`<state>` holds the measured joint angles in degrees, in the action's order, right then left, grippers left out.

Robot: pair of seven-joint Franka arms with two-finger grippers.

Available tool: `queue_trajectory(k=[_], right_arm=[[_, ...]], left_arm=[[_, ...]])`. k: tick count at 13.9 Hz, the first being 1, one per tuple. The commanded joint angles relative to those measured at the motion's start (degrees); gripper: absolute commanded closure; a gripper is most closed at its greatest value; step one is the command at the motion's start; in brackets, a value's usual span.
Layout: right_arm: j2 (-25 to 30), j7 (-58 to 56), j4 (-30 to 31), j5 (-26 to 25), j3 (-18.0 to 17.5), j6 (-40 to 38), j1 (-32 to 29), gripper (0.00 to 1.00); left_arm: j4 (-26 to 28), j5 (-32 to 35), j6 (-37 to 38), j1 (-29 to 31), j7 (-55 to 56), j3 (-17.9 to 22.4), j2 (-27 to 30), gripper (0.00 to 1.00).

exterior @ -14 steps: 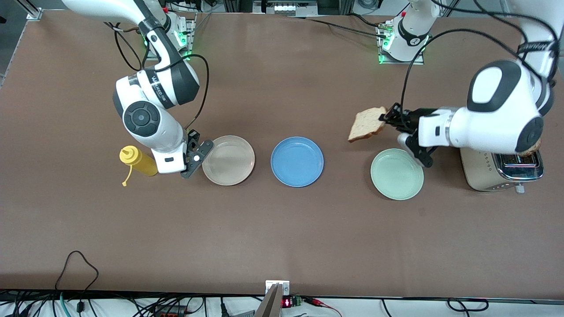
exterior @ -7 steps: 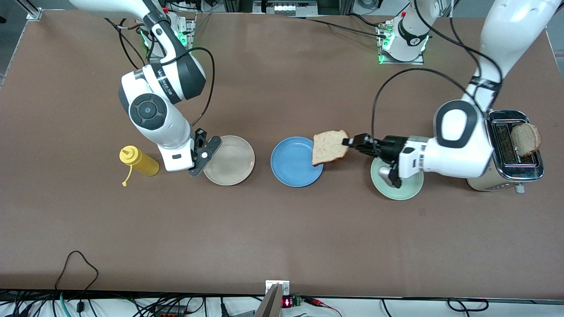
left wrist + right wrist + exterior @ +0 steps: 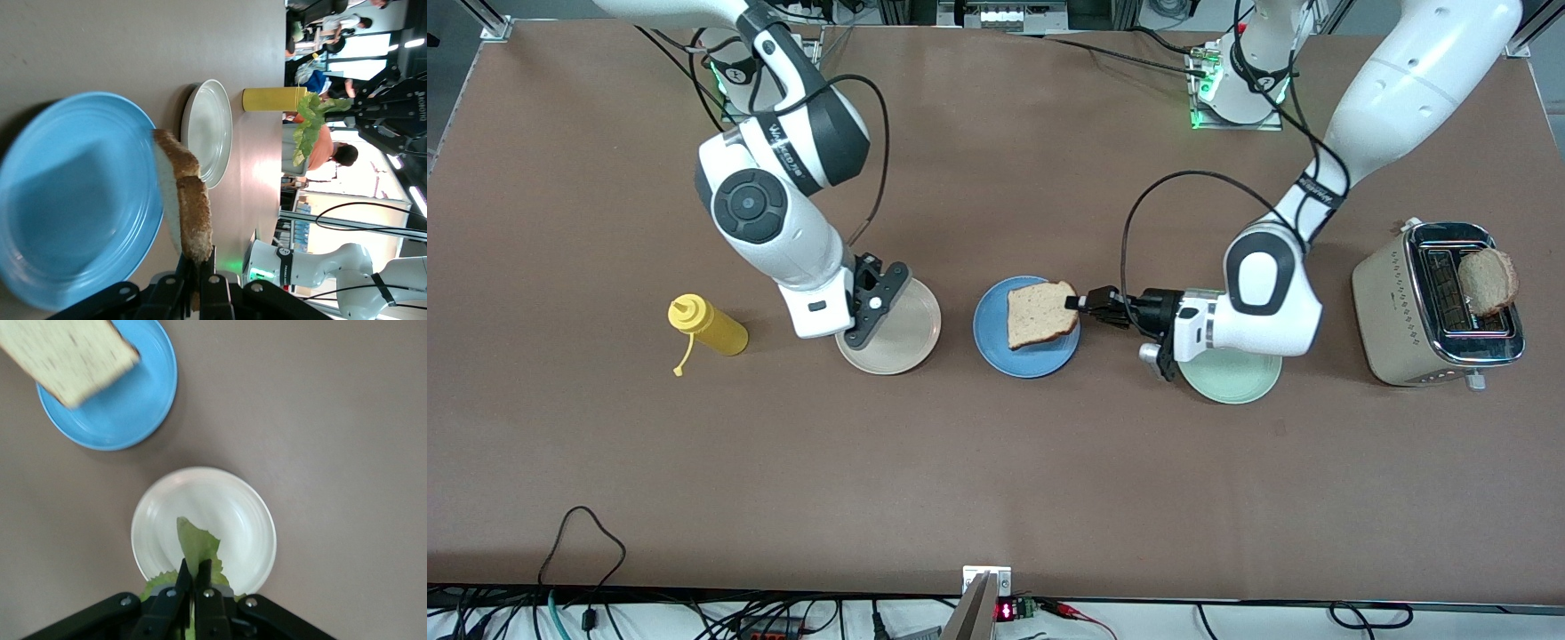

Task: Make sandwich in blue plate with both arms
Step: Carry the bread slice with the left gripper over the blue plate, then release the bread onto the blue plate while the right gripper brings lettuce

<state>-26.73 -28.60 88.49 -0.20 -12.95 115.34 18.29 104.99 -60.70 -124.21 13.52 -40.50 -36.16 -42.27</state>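
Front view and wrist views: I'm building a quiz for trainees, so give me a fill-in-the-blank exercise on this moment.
1. The left gripper holds a bread slice over the ____ plate.
2. The right gripper holds a ____ over the beige plate.
3. A second slice sticks out of the ____.
4. The yellow bottle lies toward the ____ arm's end.

Missing: blue; lettuce leaf; toaster; right

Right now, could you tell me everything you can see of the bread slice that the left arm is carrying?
The bread slice is squarish, light tan and speckled, with a darker brown crust along its edges. The left gripper is shut on one crust edge and holds it over the blue plate, near flat and slightly tilted. In the left wrist view it seems raised off the plate, with only the fingers touching it.
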Motion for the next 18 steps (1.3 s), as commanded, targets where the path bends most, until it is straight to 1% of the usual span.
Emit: queue_trajectory(k=[1,4,6,11,12,13,14,16,18], right_arm=[[-2.5,0.9,-2.5,3.3,-0.1,3.0,1.7,1.00],[-2.9,0.9,-2.6,5.7,-0.1,5.7,2.9,1.00],[-3.2,1.6,-3.0,6.9,-0.1,7.6,3.2,1.00],[-5.4,5.9,-3.1,7.0,-0.1,15.6,6.1,1.00],[-6.0,6.7,-3.2,7.0,-0.1,17.6,6.8,1.00],[-6.6,7.3,-3.2,7.0,-0.1,19.6,7.7,1.00],[-7.1,7.3,-3.3,7.0,-0.1,21.0,8.3,1.00],[-8.7,7.3,-6.0,7.0,-0.1,21.2,9.7,1.00],[-10.3,7.3,-7.9,7.0,-0.1,21.6,11.3,1.00]], left_arm=[[0.8,-6.3,-3.9,-1.9,-7.2,-0.2,-1.8,1.00],[0.3,-6.7,-8.0,-3.9,-7.6,-0.2,-3.1,1.00],[0.3,-6.6,-8.3,-3.9,-7.7,0.0,-3.6,1.00],[0.2,-6.4,-8.4,-4.6,-7.7,0.4,-4.3,0.99],[0.2,-6.4,-8.4,-4.6,-6.8,0.5,-4.3,0.86],[0.0,-5.6,-8.4,-4.6,-7.7,1.0,-4.2,0.27],[0.1,-4.7,-8.2,-4.5,-8.4,1.8,-3.8,0.00],[0.7,0.0,-8.2,-3.7,-8.4,2.1,-1.6,0.00],[2.1,0.7,-7.7,-2.7,-8.4,2.7,0.6,0.00]])
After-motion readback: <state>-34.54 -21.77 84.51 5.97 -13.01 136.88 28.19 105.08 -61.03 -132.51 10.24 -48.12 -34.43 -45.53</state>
